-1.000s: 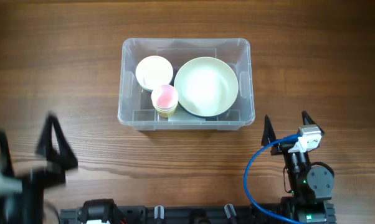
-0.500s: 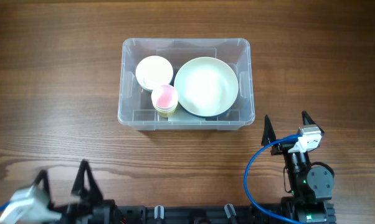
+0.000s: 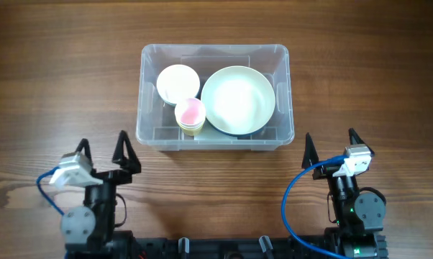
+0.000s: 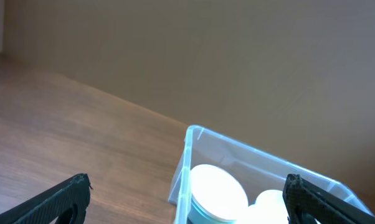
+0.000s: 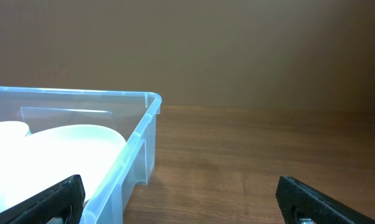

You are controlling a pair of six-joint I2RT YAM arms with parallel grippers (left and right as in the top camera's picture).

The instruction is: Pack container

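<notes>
The clear plastic container (image 3: 283, 57) stands at the table's middle back. It holds a large white bowl (image 3: 238, 100), a small white bowl (image 3: 178, 83) and a stack of small cups, the top one pink (image 3: 190, 111). My left gripper (image 3: 104, 152) is open and empty, near the front left, short of the container (image 4: 190, 155). My right gripper (image 3: 330, 142) is open and empty, near the front right, just right of the container's corner (image 5: 151, 102). The small white bowl (image 4: 217, 191) shows in the left wrist view, the large bowl (image 5: 63, 149) in the right wrist view.
Both arm bases sit at the table's front edge, the right one with a blue cable (image 3: 288, 208), the left one with a blue cable (image 3: 47, 193). Bare wooden table (image 3: 65, 86) surrounds the container.
My left arm swung from the far left front edge back toward its base and is still moving with open jaws facing the container. The right arm has not moved.
</notes>
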